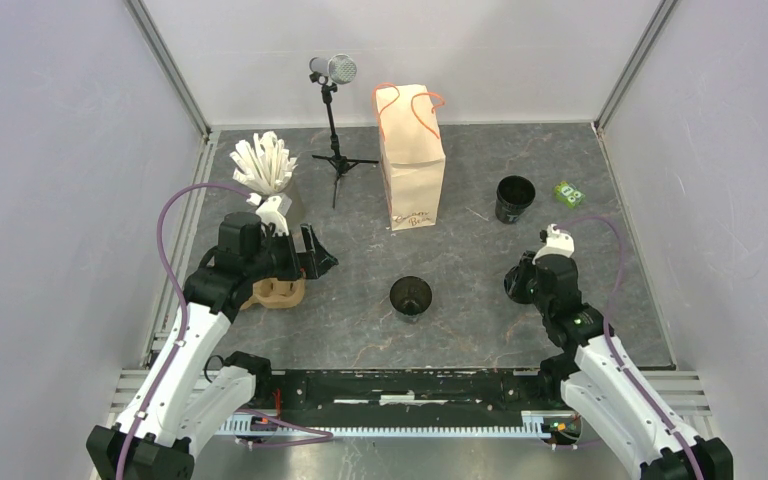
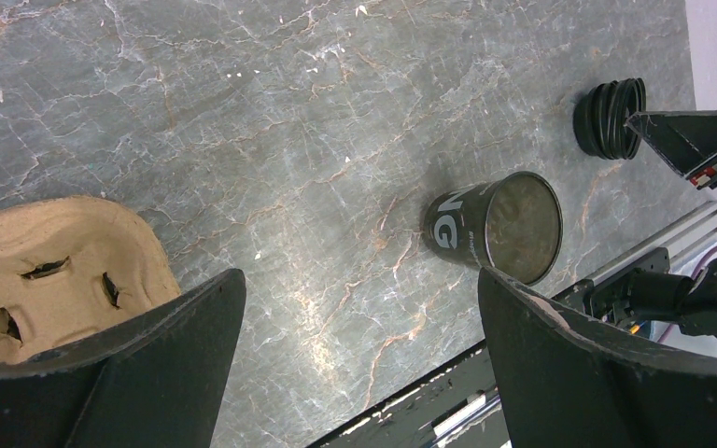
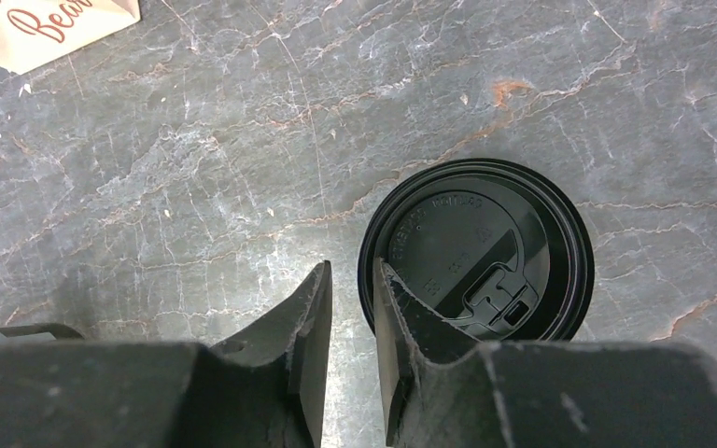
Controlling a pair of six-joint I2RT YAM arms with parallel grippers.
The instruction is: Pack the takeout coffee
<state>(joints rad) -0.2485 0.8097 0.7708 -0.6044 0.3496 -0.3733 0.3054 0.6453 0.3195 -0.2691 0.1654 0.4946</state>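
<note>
An open black cup stood upright and lidless on the table, near the front centre. To its right the right gripper hung low, jaws narrowly parted with nothing between them, just beside the stack of lids, which stood on the table. At the left, the left gripper hovered spread wide and empty next to a carrier. Farther back stood a second cup, a green packet and the bag. Leftward were a microphone and white sticks.
</note>
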